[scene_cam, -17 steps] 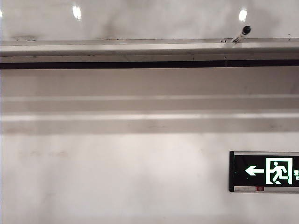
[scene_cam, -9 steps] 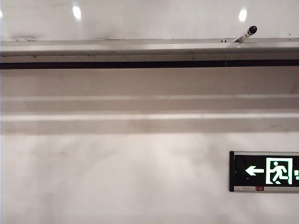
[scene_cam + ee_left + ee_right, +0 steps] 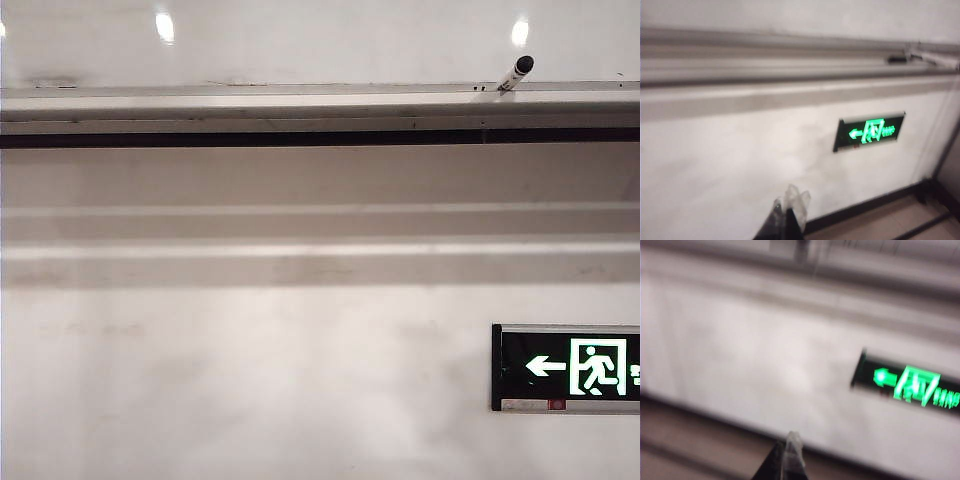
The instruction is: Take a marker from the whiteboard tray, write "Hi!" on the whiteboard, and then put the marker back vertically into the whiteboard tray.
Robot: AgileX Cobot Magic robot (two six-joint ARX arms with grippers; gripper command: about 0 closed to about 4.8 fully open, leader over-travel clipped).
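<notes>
**Marker standing tilted in tray; both grippers low, away from it**

Whiteboard tray (image 3: 250, 103): long, narrow pale grey metal ledge with a dark strip beneath. It holds one item, the marker (image 3: 515, 74), near its right end: white barrel, black cap uppermost, leaning to the right rather than fully upright. Behind it, the glossy whiteboard (image 3: 320, 45) shows round light reflections. Below it is a matte wall with a green exit sign (image 3: 568, 367).

The exterior view shows neither arm. Left wrist view: left gripper (image 3: 788, 215) in front of the wall, translucent fingertips together, holding nothing; floor and dark skirting are visible. Right wrist view, heavily blurred: right gripper (image 3: 788, 456) closed, empty, also well below the tray.
</notes>
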